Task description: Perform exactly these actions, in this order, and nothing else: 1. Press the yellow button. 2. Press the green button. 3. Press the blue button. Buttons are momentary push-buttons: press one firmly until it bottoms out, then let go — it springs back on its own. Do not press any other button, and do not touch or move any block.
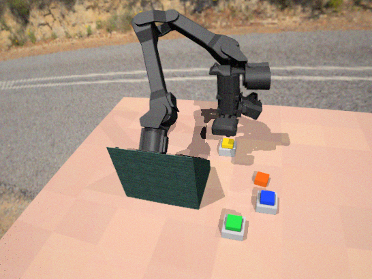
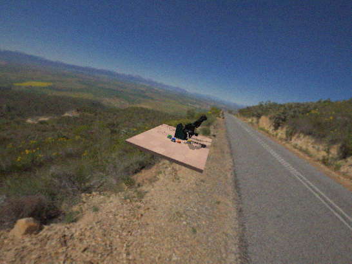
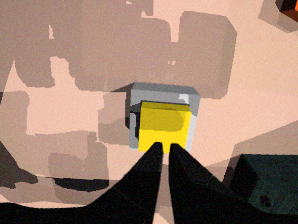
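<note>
Table [image 1: 102,238] carries everything: green panel [image 1: 160,180] toward the left edge with the arm [image 1: 153,68] base behind it, buttons strung along the middle toward the near edge. Arm reaches over the far half, wrist pointing straight down. Gripper [image 1: 225,130] is clenched on nothing, fingertips pinched into one blunt point.

Key relation: yellow button [image 1: 227,143] sits directly under that point, a touch toward the near edge in the top view. In the wrist view the tips [image 3: 154,156] overlap the cap's [image 3: 164,127] lower edge, roughly centred on it. I can't tell if they touch it; the cap doesn't look pushed in. Reads as step 1 in hand, press not yet bottomed.

Next move looks like pure vertical descent, maybe a small nudge toward the cap's centre.

Orange block [image 1: 261,179] lies toward the near edge, well apart from the tips. Blue button [image 1: 267,197] sits just on the near side of it, green button [image 1: 234,222] nearest the near edge. Both unpressed.
</note>
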Robot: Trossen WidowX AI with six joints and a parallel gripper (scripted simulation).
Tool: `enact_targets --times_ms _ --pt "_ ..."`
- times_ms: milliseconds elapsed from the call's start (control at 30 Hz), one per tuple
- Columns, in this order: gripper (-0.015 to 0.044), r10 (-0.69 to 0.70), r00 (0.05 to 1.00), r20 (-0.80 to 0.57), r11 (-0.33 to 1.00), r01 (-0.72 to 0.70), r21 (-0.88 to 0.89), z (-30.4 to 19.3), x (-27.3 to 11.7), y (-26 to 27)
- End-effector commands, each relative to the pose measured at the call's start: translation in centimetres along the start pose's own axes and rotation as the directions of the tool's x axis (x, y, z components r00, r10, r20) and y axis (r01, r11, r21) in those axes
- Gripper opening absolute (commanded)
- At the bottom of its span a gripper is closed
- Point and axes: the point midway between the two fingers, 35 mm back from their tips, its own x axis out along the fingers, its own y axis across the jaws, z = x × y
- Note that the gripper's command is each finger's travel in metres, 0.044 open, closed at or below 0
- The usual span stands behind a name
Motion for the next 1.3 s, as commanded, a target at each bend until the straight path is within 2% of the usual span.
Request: enact_targets --times_ms 0,533,1167,1267 --pt "0.002 0.003 1.0 -0.004 1.0 -0.003 0.007 -0.1 0.7 0.0" --pt "0.002 0.006 1.0 -0.003 1.0 -0.006 0.007 -0.2 3.0 0.0" --pt "0.002 0.006 1.0 -0.003 1.0 -0.006 0.007 -0.2 3.0 0.0" --pt "0.002 0.005 1.0 -0.002 1.0 -0.005 0.003 0.0 1.3 0.0"
